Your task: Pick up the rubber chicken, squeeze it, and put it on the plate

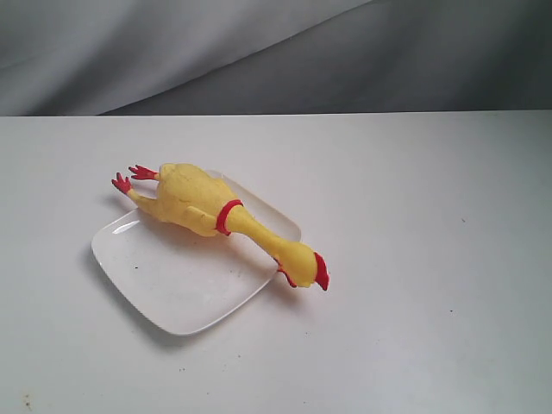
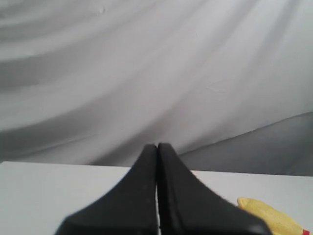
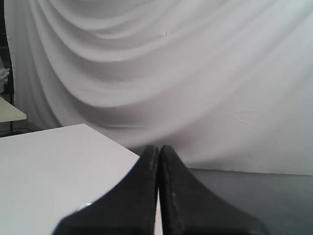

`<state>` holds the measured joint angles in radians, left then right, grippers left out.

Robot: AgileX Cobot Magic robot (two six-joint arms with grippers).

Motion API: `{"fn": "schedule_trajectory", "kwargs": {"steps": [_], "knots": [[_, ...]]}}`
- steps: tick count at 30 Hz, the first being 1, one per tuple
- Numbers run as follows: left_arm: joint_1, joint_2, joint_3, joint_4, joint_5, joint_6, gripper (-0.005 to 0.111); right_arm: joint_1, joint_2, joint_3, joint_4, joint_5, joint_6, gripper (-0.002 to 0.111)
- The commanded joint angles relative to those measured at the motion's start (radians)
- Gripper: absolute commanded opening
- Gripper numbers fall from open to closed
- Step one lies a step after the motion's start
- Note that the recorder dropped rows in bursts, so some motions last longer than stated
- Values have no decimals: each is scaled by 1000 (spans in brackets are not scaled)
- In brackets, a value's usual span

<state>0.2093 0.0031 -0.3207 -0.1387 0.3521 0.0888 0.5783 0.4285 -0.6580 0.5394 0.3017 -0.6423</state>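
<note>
The yellow rubber chicken (image 1: 203,203) lies across the far edge of the white plate (image 1: 172,276) in the exterior view. Its red feet stick out past the plate's left corner and its red-combed head hangs over the right edge onto the table. Neither arm shows in that view. In the left wrist view my left gripper (image 2: 157,147) is shut, empty, black fingers pressed together, with a bit of the yellow chicken (image 2: 269,215) low beside it. My right gripper (image 3: 159,148) is also shut and empty, raised beside the table's corner.
The white table (image 1: 414,259) stretches around the plate, with a few dark specks on it. A grey-white draped cloth (image 1: 259,52) hangs behind the table's far edge. The right wrist view shows a table corner (image 3: 58,161) and dark floor beyond.
</note>
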Motion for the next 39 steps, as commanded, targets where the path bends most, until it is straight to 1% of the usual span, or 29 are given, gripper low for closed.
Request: {"fn": "schedule_trajectory", "kwargs": {"steps": [1,10,14,18,21,24,26,29,32,37,39], "knots": [[2,-3,94,-12,-65,-2,0,2,-5,5,2,-5,2,0],[2,-3,269,-55,-155,-11,0,2,-5,5,2,-5,2,0],[2,-3,321,-55,-175,2,0,2,-5,5,2,-5,2,0],[2,-3,321,-40,-164,46,0,2,-5,5,2,-5,0,0],[2,-3,321,-38,-177,46,0,2,-5,5,2,-5,0,0],[2,-3,321,-38,-192,-1,0,2,-5,5,2,-5,0,0],[2,-3,321,-38,-192,-56,0,2,-5,5,2,-5,0,0],[2,-3,321,-38,-178,-89,0,2,-5,5,2,-5,0,0],[2,-3,321,-38,-155,-89,0,2,-5,5,2,-5,2,0],[2,-3,321,-30,-86,-14,0,2,-5,5,2,-5,2,0],[2,-3,321,-22,-78,-1,0,2,-5,5,2,-5,2,0]]}}
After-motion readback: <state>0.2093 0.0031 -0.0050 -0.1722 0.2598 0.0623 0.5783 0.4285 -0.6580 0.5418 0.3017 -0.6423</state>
